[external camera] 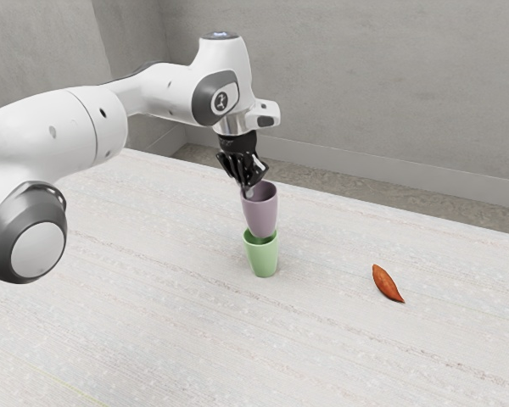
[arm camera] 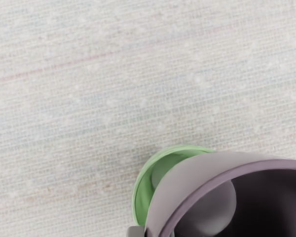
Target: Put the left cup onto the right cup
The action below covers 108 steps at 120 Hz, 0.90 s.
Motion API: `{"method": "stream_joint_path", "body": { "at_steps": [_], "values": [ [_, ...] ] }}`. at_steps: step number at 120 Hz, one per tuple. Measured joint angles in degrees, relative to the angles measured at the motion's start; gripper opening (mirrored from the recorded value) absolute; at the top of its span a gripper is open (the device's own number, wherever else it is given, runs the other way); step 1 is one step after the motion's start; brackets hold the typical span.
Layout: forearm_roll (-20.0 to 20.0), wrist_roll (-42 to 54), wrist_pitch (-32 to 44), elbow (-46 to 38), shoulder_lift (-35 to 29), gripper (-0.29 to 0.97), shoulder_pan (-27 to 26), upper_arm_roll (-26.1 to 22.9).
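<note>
Purple cup (external camera: 260,212) is held with its base at the mouth of the green cup (external camera: 262,254), which stands on the table (external camera: 136,331), and the end effector (external camera: 251,178) is clamped on the purple cup's upper rim.

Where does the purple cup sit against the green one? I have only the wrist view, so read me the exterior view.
Observer: The purple cup's lower end is at the mouth of the green cup, which stands upright on the table.
Operator: Now report where the gripper is.
Observer: The gripper is at the purple cup's rim, on the side toward the arm.
</note>
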Motion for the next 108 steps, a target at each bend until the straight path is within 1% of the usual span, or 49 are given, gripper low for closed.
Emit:
{"method": "stream_joint_path", "body": {
  "at_steps": [64, 108],
  "values": [
    [0.0, -0.1, 0.5, -1.2, 0.0, -0.11, 0.4, 0.0],
    [-0.3, -0.2, 0.8, -1.4, 1.2, -0.11, 0.3, 0.0]
  ]
}}
